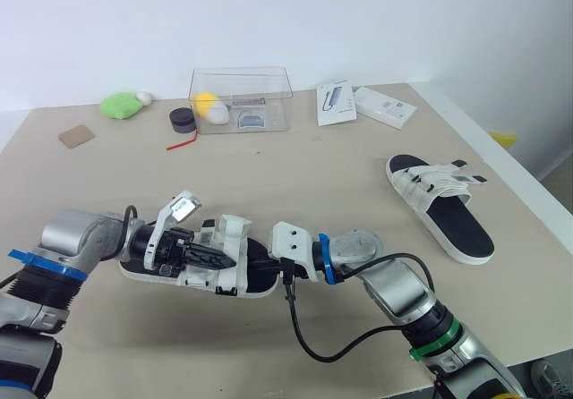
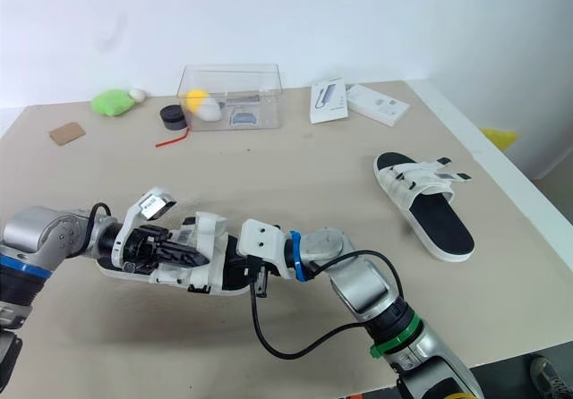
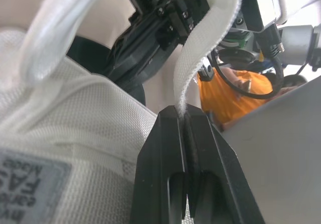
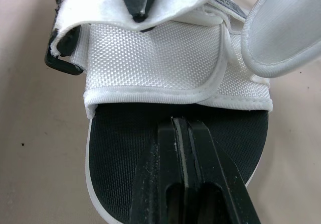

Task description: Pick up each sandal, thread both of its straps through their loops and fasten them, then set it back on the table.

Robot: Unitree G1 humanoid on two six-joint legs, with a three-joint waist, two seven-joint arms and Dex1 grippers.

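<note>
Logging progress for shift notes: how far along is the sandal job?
Done: nothing clearly. In hand: near sandal, straps loose; left gripper pinches one white strap, right gripper, shut, sits at its black footbed. Left: fasten both straps, then the far sandal, whose strap state I cannot tell.

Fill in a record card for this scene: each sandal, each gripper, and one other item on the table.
Near sandal: front of table, between both grippers
Left gripper: shut on its white strap
Right gripper: shut, tips at the black footbed
Far sandal: lying alone, table's right side
Other: clear box at the far edge
</note>
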